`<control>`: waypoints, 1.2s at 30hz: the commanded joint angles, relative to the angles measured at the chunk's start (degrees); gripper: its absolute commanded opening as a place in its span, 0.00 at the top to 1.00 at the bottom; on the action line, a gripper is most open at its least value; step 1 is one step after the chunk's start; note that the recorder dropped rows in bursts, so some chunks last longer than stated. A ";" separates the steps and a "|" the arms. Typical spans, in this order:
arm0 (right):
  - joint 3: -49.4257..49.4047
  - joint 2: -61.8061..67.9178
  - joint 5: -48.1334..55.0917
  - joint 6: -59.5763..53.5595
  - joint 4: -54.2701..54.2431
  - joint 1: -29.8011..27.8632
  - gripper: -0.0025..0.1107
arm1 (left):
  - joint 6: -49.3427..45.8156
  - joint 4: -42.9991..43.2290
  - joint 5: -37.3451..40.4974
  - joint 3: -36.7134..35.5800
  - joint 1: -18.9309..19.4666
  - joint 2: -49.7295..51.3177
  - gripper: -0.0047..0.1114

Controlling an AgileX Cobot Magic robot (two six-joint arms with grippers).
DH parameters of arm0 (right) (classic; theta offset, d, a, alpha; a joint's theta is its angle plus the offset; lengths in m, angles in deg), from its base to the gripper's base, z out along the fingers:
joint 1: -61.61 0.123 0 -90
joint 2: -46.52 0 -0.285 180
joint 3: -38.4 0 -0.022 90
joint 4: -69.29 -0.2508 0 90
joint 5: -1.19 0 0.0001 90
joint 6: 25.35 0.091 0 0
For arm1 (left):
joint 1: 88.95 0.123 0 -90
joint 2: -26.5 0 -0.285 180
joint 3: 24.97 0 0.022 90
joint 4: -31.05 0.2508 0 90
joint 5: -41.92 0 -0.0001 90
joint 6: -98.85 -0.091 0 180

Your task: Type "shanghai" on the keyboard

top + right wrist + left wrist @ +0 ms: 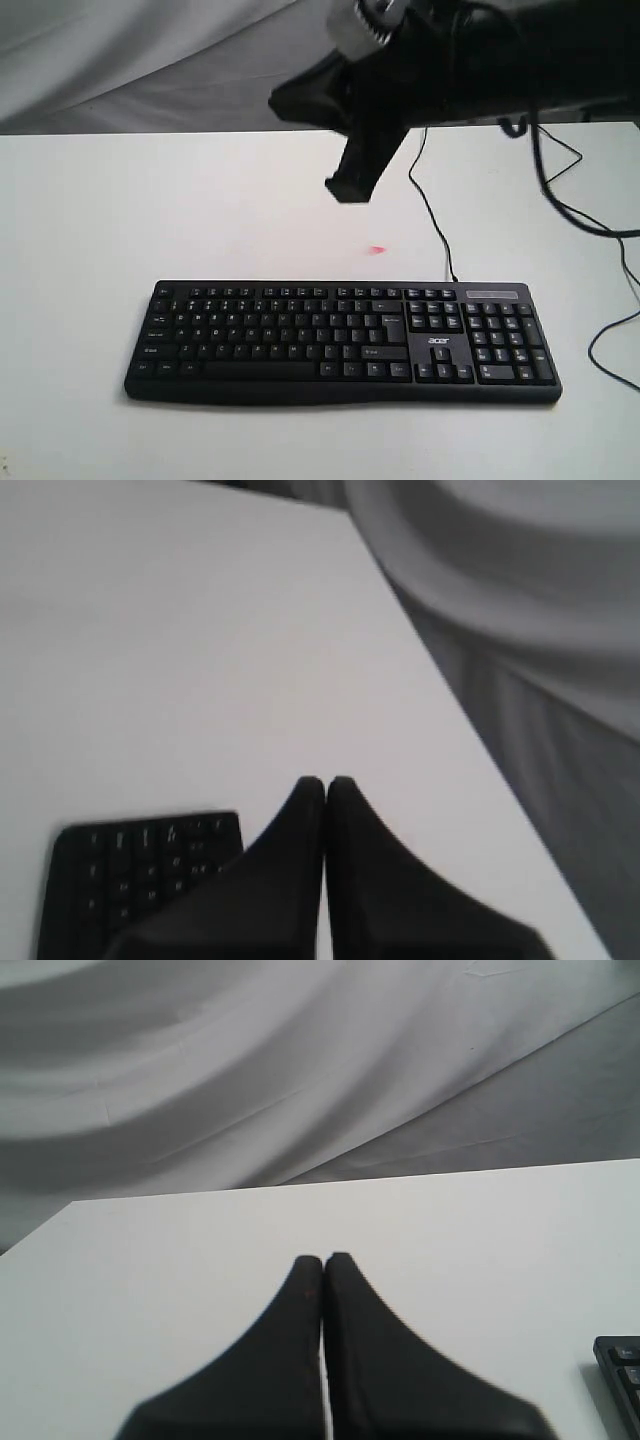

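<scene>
My left tool (323, 1260) is clenched, its two fingers pressed together above the bare white desk (200, 1260). Only a corner of the keyboard (622, 1370) shows off to one side of it. The black keyboard lies flat on the desk, and its thin cable (432, 215) runs away from its far edge. My right tool (350, 188) is clenched too. It hangs above the desk beyond the keyboard's far edge, clear of the keys. A small red spot (377, 250) on the desk sits between this tool and the keyboard.
</scene>
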State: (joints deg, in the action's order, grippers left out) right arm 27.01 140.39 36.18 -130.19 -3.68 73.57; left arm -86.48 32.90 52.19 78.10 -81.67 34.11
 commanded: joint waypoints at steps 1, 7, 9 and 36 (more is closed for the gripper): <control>0.25 -7.54 0.06 0.30 -4.97 0.05 0.98 | 0.16 -0.03 -0.30 -0.29 -0.22 0.18 0.95; 0.25 -14.93 0.06 0.30 -7.03 0.05 0.98 | 0.16 -0.03 -0.30 -0.29 -0.22 0.18 0.95; 0.25 -16.95 0.06 0.30 -7.03 0.05 0.98 | 0.16 -0.03 -0.30 -0.29 -0.22 0.18 0.95; 0.25 -19.81 -0.08 0.40 -6.61 0.05 0.98 | 0.16 -0.03 -0.30 -0.29 -0.22 0.18 0.95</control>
State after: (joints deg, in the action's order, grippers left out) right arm 27.01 120.76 36.18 -130.09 -10.12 73.57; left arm -86.48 32.90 52.19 78.10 -81.67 34.11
